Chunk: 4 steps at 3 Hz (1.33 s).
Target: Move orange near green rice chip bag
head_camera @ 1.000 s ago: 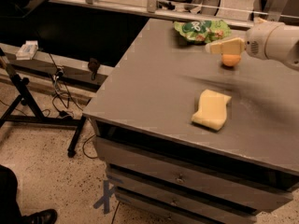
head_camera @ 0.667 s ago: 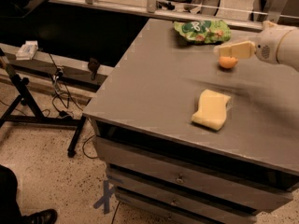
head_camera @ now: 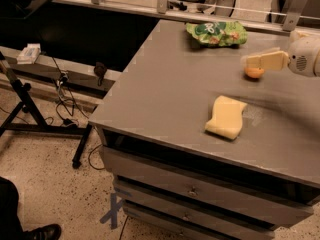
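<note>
Cream-coloured and pointing left, my gripper (head_camera: 252, 61) hangs over the right side of the grey table (head_camera: 165, 79), coming in from the right edge of the view. Whether it is open or closed I cannot tell, as it shows only as 1 pale slab. Just below its tip is the orange (head_camera: 254, 73). The top of the fruit is tucked behind the gripper, and I cannot tell whether the 2 touch. The orange appears to rest on the tabletop.

Farther back and to the left, near the table's far edge, lies the green rice chip bag (head_camera: 216, 34), crinkled and flat, apart from the orange with bare table between them. Nearer the front edge, well apart from the orange, lies a pale yellow sponge (head_camera: 226, 116).

Under the tabletop I see 3 drawer fronts (head_camera: 200, 184) with small knobs, all shut, so their contents are hidden. On the speckled floor to the left stands a black-legged stand (head_camera: 30, 114) with cables.
</note>
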Available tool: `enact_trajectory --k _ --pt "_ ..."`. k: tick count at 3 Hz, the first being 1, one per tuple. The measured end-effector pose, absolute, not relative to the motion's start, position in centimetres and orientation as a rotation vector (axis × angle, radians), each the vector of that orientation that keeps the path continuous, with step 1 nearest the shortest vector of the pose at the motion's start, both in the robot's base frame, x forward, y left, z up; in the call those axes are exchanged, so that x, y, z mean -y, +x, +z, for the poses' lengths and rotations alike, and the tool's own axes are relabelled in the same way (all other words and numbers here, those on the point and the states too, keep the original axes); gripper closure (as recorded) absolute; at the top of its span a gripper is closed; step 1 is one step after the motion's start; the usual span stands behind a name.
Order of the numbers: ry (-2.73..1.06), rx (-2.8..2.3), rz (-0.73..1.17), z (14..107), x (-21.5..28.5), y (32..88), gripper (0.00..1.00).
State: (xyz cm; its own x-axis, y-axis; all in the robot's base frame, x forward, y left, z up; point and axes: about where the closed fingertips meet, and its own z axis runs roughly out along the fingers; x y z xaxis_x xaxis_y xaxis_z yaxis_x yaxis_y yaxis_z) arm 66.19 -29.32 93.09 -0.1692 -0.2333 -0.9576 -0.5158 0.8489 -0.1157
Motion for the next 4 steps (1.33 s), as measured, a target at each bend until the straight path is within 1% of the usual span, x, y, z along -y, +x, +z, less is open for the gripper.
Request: enact_trajectory --k 2,3,4 --pt "-0.697 -1.769 0.411 93.0 29.9 64.6 0.0" --pt "-0.762 -1.78 0.465 92.7 28.7 63.2 0.0" --pt "-0.764 -1.772 0.474 92.0 27.9 64.0 0.0"
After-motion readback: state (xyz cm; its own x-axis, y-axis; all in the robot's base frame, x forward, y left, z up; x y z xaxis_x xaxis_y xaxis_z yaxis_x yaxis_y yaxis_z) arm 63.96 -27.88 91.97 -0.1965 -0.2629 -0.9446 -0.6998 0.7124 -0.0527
